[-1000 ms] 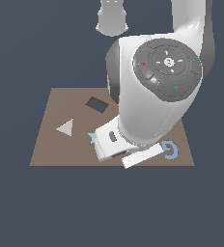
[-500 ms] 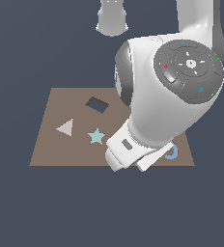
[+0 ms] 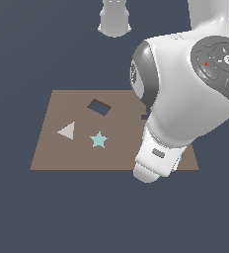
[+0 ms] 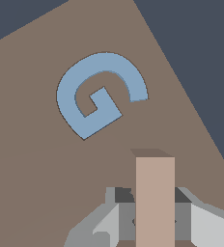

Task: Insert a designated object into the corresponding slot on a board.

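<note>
Since half a second earlier, the arm had swung toward the exterior view's right, uncovering the pale teal star (image 3: pixel 99 140) and hiding the light blue G-shaped piece (image 4: pixel 100 93) in that view. In the wrist view the gripper (image 4: pixel 155 219) was clamped on the tan T-shaped block (image 4: pixel 155 200), of which only the upright stem showed, its lower end cut off by the frame. The G lay flat on the board (image 4: pixel 32 144) just beyond the block, near the board's edge. In the exterior view the arm's bulk covered the gripper, the block and nearly all of the T-shaped slot (image 3: pixel 144 117). The parallelogram cutout (image 3: pixel 99 107) and a grey triangle (image 3: pixel 67 131) lay uncovered.
</note>
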Tool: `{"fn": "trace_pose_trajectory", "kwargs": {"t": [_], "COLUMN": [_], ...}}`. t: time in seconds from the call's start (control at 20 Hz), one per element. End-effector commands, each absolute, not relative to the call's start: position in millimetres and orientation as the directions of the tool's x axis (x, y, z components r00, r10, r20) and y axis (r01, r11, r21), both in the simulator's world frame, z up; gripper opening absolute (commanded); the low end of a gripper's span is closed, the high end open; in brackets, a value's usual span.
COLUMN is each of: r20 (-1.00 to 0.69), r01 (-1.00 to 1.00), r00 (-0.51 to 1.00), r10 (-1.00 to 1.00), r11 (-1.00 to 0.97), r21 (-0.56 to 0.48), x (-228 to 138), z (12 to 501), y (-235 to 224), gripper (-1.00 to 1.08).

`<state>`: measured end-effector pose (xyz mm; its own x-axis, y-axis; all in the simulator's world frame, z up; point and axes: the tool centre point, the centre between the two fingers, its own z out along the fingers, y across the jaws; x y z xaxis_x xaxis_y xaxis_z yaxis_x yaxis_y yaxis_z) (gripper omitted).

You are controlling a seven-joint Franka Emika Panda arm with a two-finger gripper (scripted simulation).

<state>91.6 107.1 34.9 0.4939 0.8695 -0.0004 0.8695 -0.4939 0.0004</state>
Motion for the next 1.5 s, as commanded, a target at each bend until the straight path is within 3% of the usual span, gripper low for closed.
{"fn": "trace_pose_trajectory", "kwargs": {"t": [0.0, 0.7, 1.45], "r20": [0.0, -0.001, -0.001], "r01": [0.921, 0.969, 0.606], "r00": [0.389, -0.247, -0.796], "r10": [0.921, 0.969, 0.606], "r11": [-0.389, 0.247, 0.796], "r21": [0.001, 0.002, 0.002], "x": [88.0, 49.9, -4.5], "z": [35.5, 37.3, 38.8], "y": [115.8, 151.4, 155.5], "gripper": [-1.0, -1.0, -1.0]}}
